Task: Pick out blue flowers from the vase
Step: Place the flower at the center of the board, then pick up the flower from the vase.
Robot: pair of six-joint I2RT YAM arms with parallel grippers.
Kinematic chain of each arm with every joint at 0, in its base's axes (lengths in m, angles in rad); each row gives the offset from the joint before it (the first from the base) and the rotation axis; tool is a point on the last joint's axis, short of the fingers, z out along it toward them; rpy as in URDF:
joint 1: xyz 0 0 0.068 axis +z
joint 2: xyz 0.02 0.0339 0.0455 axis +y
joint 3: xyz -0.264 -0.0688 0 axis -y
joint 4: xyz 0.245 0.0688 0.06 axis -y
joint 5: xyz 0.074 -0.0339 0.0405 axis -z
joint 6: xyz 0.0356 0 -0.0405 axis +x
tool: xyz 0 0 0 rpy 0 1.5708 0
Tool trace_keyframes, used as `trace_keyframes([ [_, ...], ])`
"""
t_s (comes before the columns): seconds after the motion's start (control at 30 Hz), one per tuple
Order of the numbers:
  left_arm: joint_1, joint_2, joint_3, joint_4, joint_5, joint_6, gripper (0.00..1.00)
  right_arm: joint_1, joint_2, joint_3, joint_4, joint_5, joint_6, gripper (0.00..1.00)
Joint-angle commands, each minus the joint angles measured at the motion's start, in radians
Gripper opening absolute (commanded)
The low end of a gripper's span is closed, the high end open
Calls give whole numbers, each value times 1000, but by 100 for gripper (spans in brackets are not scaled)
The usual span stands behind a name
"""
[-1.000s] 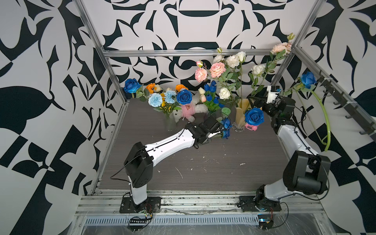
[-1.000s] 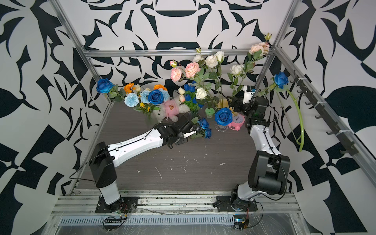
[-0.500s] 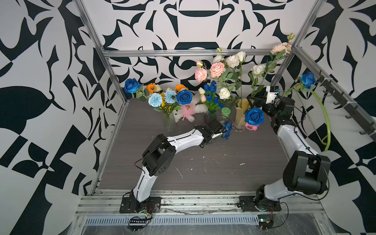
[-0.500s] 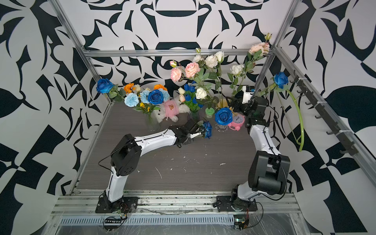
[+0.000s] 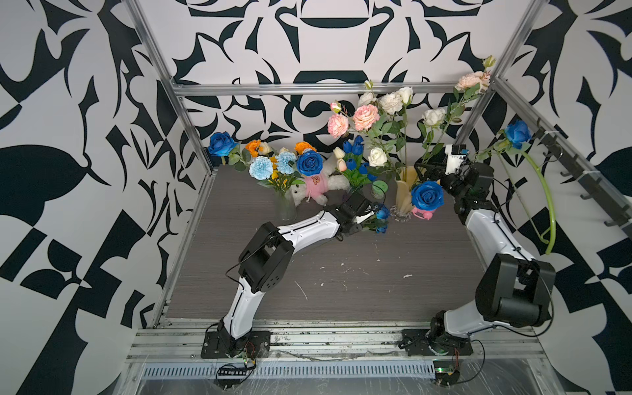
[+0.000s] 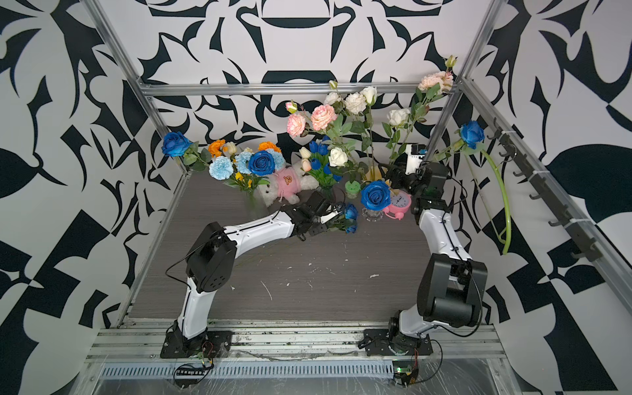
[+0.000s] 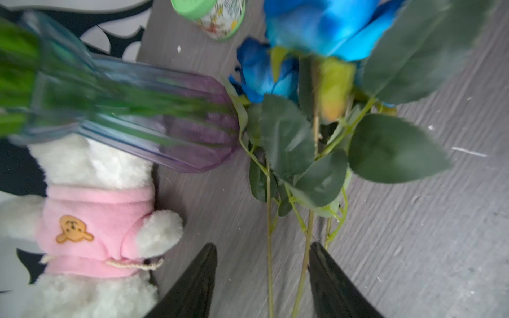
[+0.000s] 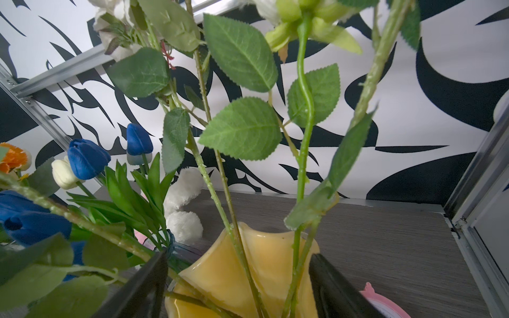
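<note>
Dark wood-grain table (image 5: 342,273) inside black-and-white patterned walls, left gripper (image 7: 263,247) released, jaws apart either side of thin stems, blue flowers (image 5: 382,214) lying mid-table, right gripper (image 8: 238,256) spread wide around stems at yellow vase (image 8: 248,264), far right.

Both top views look steeply down from high above the front edge of the table (image 5: 376,273) toward its back edge, sharing nearly the whole scene. The left wrist camera hangs close over the table near the middle of the back edge, facing down past blue roses (image 7: 325,24) and a purple vase (image 7: 198,129). The right wrist camera sits close to the yellow vase (image 8: 248,269), tilted up toward the back wall (image 8: 385,82); both top views show that vase too.
</note>
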Motion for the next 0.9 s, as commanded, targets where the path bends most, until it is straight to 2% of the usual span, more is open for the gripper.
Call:
trace_keyframes([
  [0.0,-22,-109,-7,87,65,-23,65,6,-9,59,12,15,-15,80],
  [0.13,-77,-128,37,146,65,-10,67,8,3,63,13,16,-12,80],
  [0.3,-92,-176,19,256,154,-70,68,8,3,68,-11,27,-26,80],
  [0.4,-96,-206,-36,401,202,-111,71,8,8,86,-33,25,-29,80],
  [0.6,-98,-211,-79,657,183,-147,74,9,10,102,-52,35,-25,80],
  [0.87,-100,-129,42,706,363,-184,75,7,3,108,-77,46,-30,80],
])
